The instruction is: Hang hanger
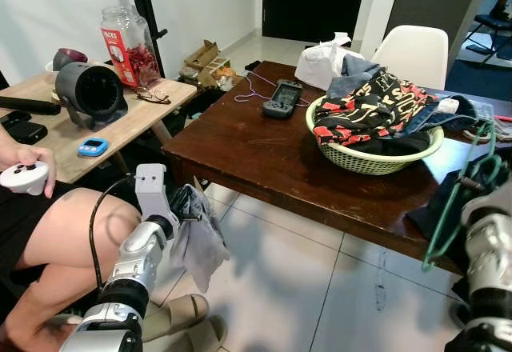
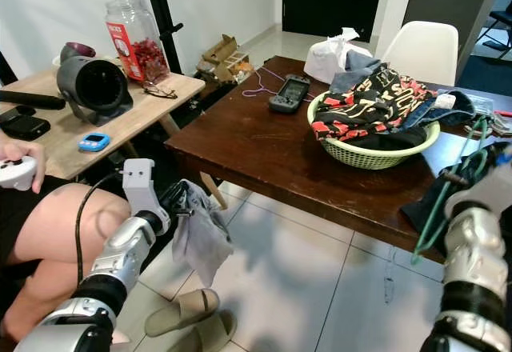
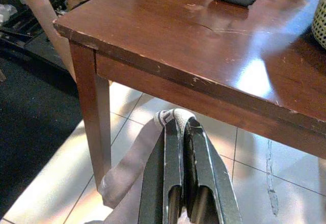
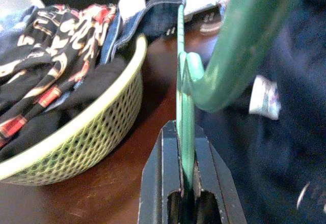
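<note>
My right gripper (image 4: 186, 155) is shut on a green plastic hanger (image 1: 454, 200) at the right edge of the dark wooden table (image 1: 264, 148); the hanger hangs down past the table's front edge, over a dark garment (image 4: 285, 132). My left gripper (image 3: 181, 137) is shut on a grey cloth (image 1: 198, 240) that dangles over the tiled floor, in front of the table's left corner and leg (image 3: 94, 127).
A green basket (image 1: 376, 160) of clothes, a black controller (image 1: 282, 98) and a white bag (image 1: 324, 60) sit on the table. A seated person (image 1: 56, 224) holding a white controller (image 1: 24, 178) is at the left beside a light wooden table (image 1: 120, 124). Slippers (image 1: 180, 320) lie on the floor. A white chair (image 1: 416, 52) stands behind.
</note>
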You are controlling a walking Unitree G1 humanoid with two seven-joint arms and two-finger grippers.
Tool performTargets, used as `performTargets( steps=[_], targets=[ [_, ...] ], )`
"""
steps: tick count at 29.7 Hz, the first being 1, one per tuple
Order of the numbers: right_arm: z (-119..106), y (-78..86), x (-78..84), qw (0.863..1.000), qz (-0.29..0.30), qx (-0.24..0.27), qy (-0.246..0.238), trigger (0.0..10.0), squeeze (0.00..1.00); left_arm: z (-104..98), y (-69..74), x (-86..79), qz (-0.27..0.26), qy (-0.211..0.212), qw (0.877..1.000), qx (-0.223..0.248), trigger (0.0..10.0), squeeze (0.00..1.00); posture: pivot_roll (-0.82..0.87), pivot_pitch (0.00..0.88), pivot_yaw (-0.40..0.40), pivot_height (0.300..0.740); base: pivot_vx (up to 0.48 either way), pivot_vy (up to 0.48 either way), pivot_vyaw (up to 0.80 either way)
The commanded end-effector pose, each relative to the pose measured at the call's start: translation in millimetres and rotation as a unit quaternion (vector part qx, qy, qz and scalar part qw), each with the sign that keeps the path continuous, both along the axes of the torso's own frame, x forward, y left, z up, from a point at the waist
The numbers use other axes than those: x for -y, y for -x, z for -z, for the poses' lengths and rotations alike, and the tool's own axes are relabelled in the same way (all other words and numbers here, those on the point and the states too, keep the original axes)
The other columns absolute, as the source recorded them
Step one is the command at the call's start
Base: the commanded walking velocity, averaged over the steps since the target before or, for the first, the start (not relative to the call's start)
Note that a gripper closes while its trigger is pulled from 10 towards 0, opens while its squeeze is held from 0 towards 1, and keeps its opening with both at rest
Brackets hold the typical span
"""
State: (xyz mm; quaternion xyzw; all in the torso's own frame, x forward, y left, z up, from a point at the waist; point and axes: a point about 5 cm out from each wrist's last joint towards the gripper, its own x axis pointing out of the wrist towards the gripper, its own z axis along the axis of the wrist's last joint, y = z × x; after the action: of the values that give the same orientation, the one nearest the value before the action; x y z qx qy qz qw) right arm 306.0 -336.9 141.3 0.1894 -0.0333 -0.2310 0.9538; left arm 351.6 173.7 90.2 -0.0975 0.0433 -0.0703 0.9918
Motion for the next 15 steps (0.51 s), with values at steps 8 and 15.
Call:
performTargets(
  steps=[8, 15],
  targets=[
    [37, -4.2, -60.0, 0.992, -0.120, 0.007, -0.040, 10.0, 0.00, 2, 0.7, -9.1, -0.003, -0.019, 1.000, -0.010, 10.0, 0.00, 0.02, 0.026, 0.053, 0.740, 0.000, 0.000, 0.00],
    [40, -5.9, -63.7, 0.990, -0.137, 0.004, -0.028, 10.0, 0.00, 1, 0.4, -7.7, 0.005, -0.025, 1.000, -0.006, 10.0, 0.00, 0.01, 0.022, 0.053, 0.740, 0.000, 0.000, 0.00]
  ],
)
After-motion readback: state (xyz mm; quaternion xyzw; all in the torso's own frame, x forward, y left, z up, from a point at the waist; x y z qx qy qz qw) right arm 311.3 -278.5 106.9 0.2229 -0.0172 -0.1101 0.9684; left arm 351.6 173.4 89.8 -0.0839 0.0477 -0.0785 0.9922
